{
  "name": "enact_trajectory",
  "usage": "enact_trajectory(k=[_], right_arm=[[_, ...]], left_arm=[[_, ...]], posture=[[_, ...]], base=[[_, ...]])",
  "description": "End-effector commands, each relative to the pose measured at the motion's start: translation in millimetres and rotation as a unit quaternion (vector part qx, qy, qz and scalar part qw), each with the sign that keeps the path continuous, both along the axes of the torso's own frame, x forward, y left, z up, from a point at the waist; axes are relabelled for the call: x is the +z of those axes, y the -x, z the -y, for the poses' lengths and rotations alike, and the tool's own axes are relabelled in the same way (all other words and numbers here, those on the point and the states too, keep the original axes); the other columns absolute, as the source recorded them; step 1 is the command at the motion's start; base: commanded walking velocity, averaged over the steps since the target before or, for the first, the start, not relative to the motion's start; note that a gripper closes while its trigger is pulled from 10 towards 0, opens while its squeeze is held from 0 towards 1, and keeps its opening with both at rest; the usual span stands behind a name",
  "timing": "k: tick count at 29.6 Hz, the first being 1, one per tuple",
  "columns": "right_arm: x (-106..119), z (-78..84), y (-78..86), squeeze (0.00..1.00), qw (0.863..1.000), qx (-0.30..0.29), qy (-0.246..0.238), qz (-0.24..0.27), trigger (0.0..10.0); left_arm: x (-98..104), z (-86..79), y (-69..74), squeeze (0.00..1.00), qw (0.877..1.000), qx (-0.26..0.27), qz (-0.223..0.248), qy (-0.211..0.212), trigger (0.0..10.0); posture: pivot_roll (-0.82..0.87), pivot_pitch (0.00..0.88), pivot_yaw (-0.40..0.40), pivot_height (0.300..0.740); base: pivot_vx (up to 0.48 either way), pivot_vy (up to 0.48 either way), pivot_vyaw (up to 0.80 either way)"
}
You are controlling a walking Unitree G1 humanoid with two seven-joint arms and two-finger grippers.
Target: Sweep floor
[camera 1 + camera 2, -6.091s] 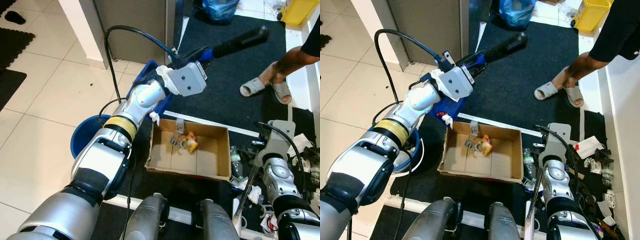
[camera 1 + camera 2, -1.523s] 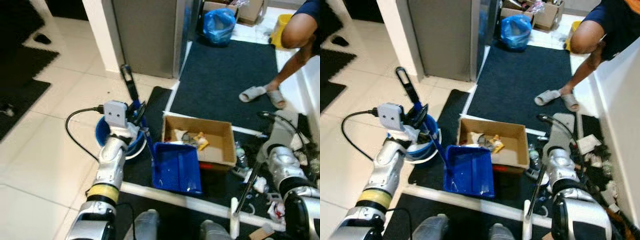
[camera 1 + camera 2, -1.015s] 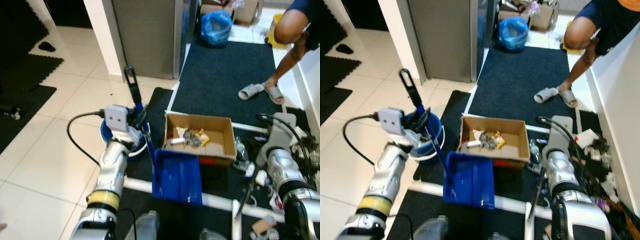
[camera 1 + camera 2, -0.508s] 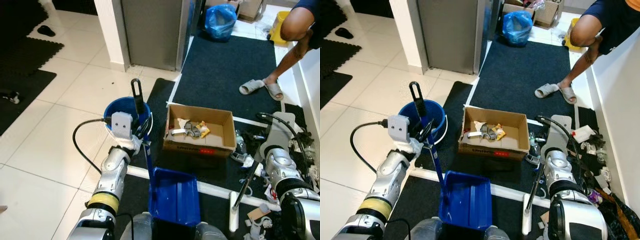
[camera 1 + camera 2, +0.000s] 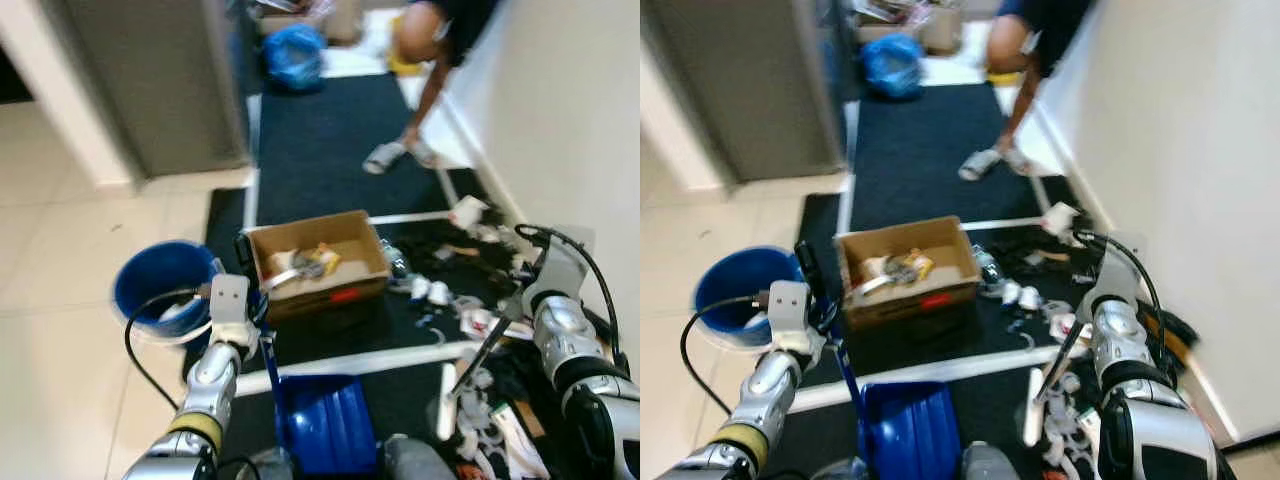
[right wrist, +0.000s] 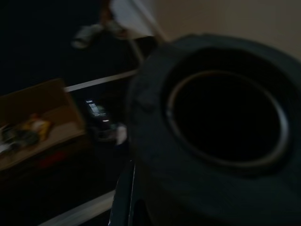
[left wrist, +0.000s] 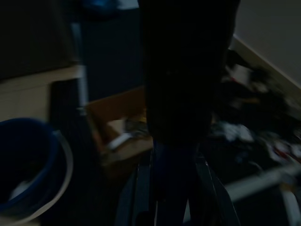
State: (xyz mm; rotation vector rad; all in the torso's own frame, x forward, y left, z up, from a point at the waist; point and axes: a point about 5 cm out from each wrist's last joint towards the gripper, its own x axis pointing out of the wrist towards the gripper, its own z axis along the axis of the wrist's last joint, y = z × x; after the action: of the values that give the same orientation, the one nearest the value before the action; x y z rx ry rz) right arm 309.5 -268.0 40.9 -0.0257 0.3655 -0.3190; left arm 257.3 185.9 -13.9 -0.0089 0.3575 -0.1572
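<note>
Litter (image 5: 470,310) lies strewn over the dark mat by the wall, on the robot's right. In the left eye view the left pincer (image 5: 252,318) is clamped on the dustpan handle (image 5: 246,262), with the blue dustpan (image 5: 325,420) resting low between the robot's feet. Beyond it sit a box (image 5: 315,262) with scraps inside and a blue bucket (image 5: 160,285) on the tiles. The right arm (image 5: 555,320) is beside the wall with the broom stick (image 5: 480,355) slanting down from it to a pale head among the scraps. A person's legs (image 5: 420,90) stand at the far end of the mat.

The right eye view gives the same layout, the right pincer (image 5: 1078,340) at the top of the stick, but blur keeps me from telling how its fingers stand.

The left wrist view is very dark: the handle rises up the middle, gripped between the fingers, with box and bucket faint behind.

The right wrist view is dark too, a round black tube end (image 6: 221,122) blocking most of it, the box (image 6: 33,127) dim beyond.

The risk I see: the dustpan sits well apart from the litter, so a sweep could scatter scraps against the wall or under the box. Everything is smeared, so single scraps cannot be told apart.
</note>
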Motion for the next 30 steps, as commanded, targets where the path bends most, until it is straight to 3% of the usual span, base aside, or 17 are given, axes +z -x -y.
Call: enact_trajectory(k=[1,9,12,13,18,30], right_arm=[[-7,3.6,5.9,0.00,1.000,-0.003,0.007,-0.025,10.0],[-5,1.7,4.0,0.00,1.000,0.003,-0.001,-0.018,10.0],[2,-3.6,-1.4,0.00,0.999,0.023,-0.035,0.023,10.0],[9,-7.1,-5.9,0.00,0.995,0.039,-0.070,0.063,10.0],[17,-9.0,-9.8,0.00,0.988,0.055,-0.104,0.102,10.0],[29,4.7,-11.7,0.00,0.985,0.043,-0.103,0.132,10.0]], left_arm=[[2,-8.7,-0.9,0.00,1.000,0.007,0.011,-0.016,10.0],[4,-3.7,-4.8,0.00,0.999,-0.006,0.019,-0.029,10.0],[3,0.0,-5.6,0.00,0.999,-0.015,0.015,-0.037,10.0],[2,2.6,-5.9,0.00,0.999,-0.020,0.012,-0.042,10.0],[3,7.5,-7.1,0.00,0.999,-0.027,0.014,-0.042,10.0],[2,14.6,-7.6,0.00,0.998,-0.040,0.017,-0.042,10.0]], posture=[[0.16,0.000,-0.033,0.740],[0.16,0.000,-0.032,0.740],[0.16,0.000,-0.029,0.740],[0.15,0.000,-0.026,0.740],[0.15,0.003,-0.027,0.740],[0.14,0.010,-0.025,0.740]], base=[[0.000,0.000,-0.80],[0.000,0.000,-0.80],[0.000,0.000,-0.80],[0.000,0.000,-0.80],[0.000,0.000,-0.80],[0.000,0.000,-0.80]])
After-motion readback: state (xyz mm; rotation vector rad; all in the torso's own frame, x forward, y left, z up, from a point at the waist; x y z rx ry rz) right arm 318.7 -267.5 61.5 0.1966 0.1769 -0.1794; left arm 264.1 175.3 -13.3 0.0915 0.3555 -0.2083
